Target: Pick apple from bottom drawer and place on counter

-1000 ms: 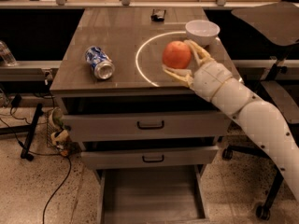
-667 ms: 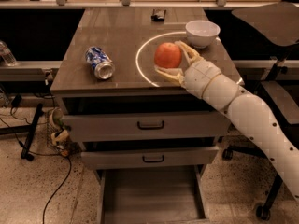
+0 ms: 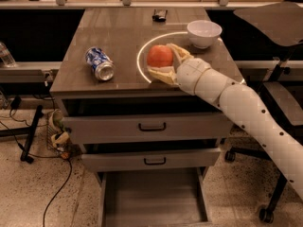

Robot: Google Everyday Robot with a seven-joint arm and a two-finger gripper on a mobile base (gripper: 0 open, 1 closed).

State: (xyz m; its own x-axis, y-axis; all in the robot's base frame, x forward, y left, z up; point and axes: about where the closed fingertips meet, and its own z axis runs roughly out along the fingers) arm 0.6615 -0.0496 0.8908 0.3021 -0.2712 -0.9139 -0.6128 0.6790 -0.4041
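With the apple (image 3: 159, 56) between its two pale yellow fingers (image 3: 163, 74), the pincer (image 3: 161, 59) sits low over the counter (image 3: 118, 32). It is opening around the fruit, with one finger under and in front of it and the other behind. The apple is inside a white arc (image 3: 140, 60) marked on the top. The white arm (image 3: 246, 108) reaches in from the right.

Risks, as a judgement: the fruit is round and the surface looks glossy, so it could roll once let go. The counter's front edge lies just in front of the pincer, and the bottom drawer (image 3: 154, 197) stands pulled out well below. A forward roll could send the apple off the edge. The finger beneath the fruit might drag or flick it when the pincer backs away. A white bowl (image 3: 204, 33) stands near, behind and to the right of the pincer, and a careless lift could knock it. A soda can (image 3: 100, 64) lies on its side well to the left, out of the way.

Hard to tell: whether the apple touches the counter or hangs just above it. The pincer and arm cover part of the arc. A small dark object (image 3: 160, 16) far behind the pincer cannot be identified. The arm runs out of view at right, and the drawer's front is cut off at the bottom.
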